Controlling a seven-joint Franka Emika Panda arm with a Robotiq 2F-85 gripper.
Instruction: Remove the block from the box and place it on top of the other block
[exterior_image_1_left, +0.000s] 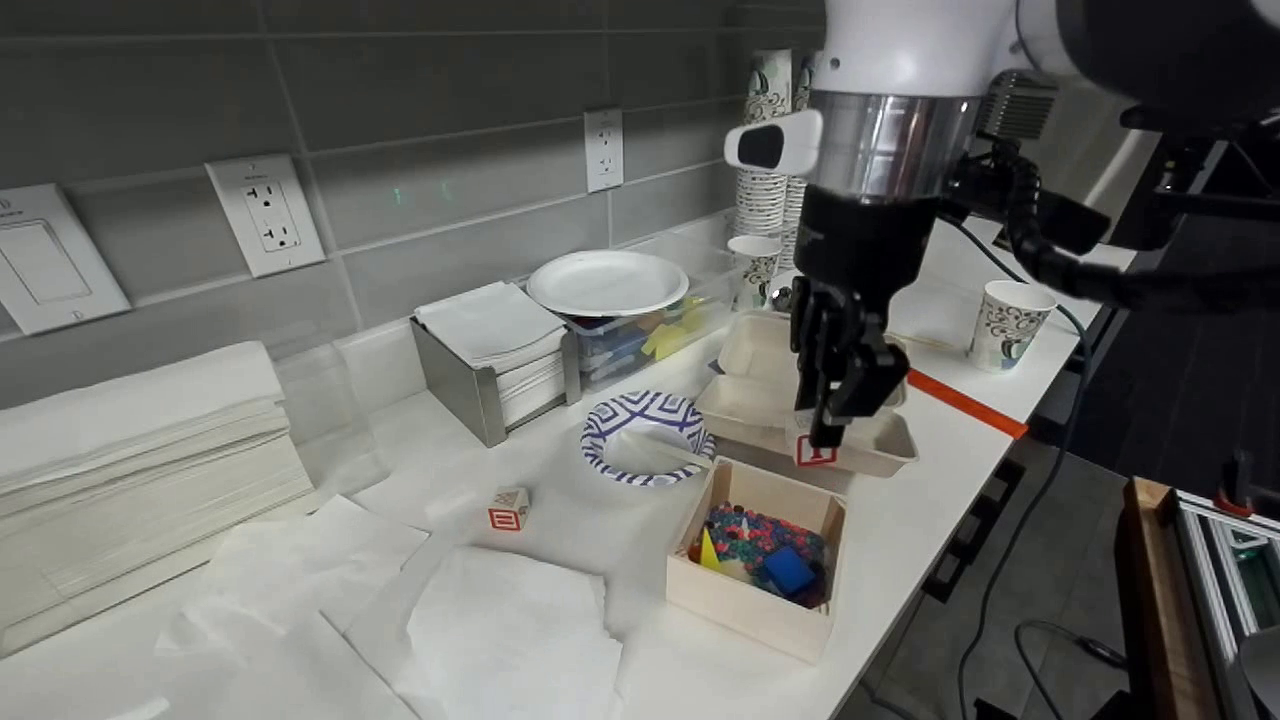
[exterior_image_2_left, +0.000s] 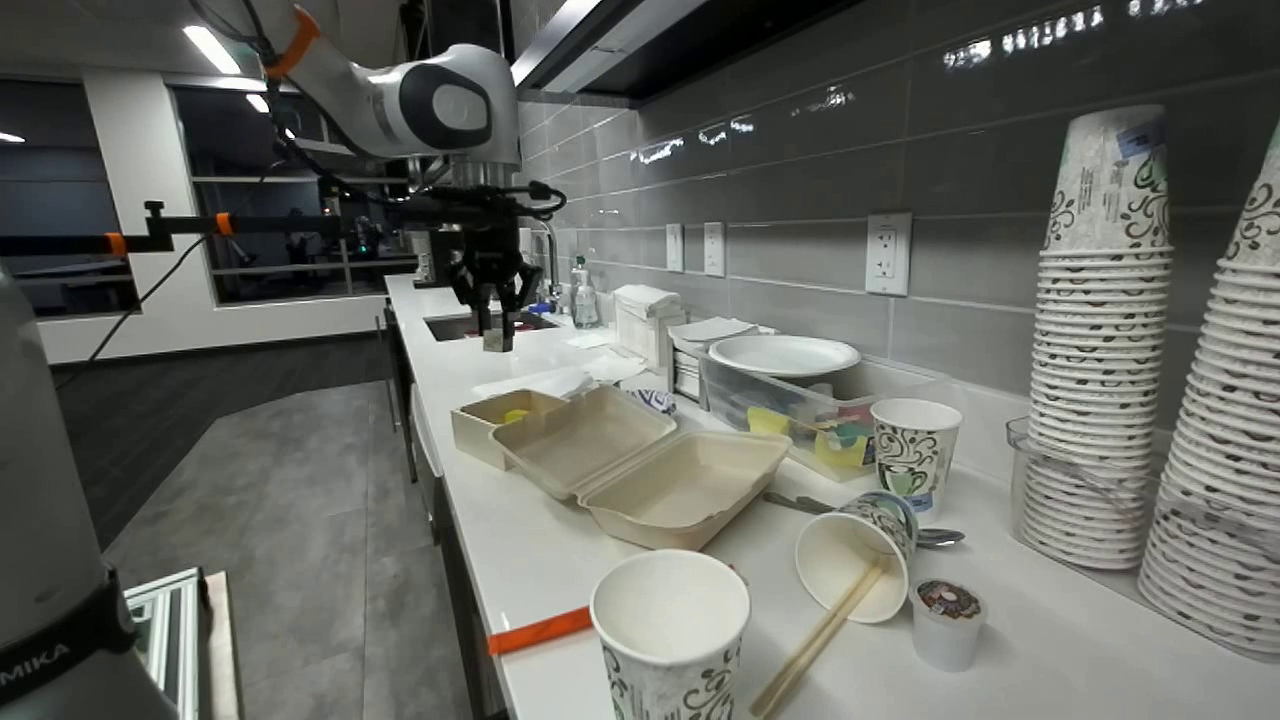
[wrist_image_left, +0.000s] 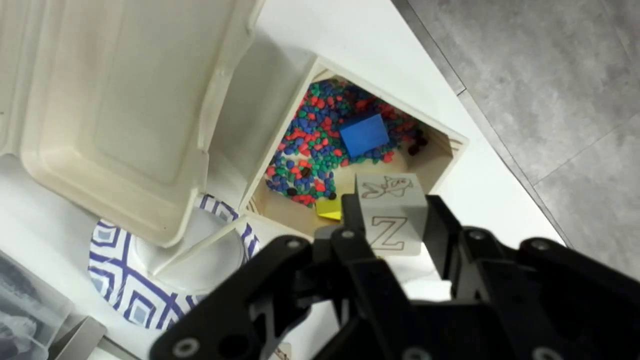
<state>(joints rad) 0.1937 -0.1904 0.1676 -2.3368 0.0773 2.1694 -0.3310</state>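
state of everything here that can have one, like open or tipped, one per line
fingers: shut on the held block
held block: up in the air
other block: resting on the counter, nothing stacked on it
box: upright, open-topped
blue block: lying in the box
takeout container: open
front cup: upright
tipped cup: on its side, chopsticks partly inside
cup stacks: nested, upside down

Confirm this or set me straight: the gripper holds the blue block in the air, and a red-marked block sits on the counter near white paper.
Wrong about what is held: the wrist view shows the gripper holding a pale lettered block, while the blue block lies in the box. A red-marked block does sit on the counter near white paper.
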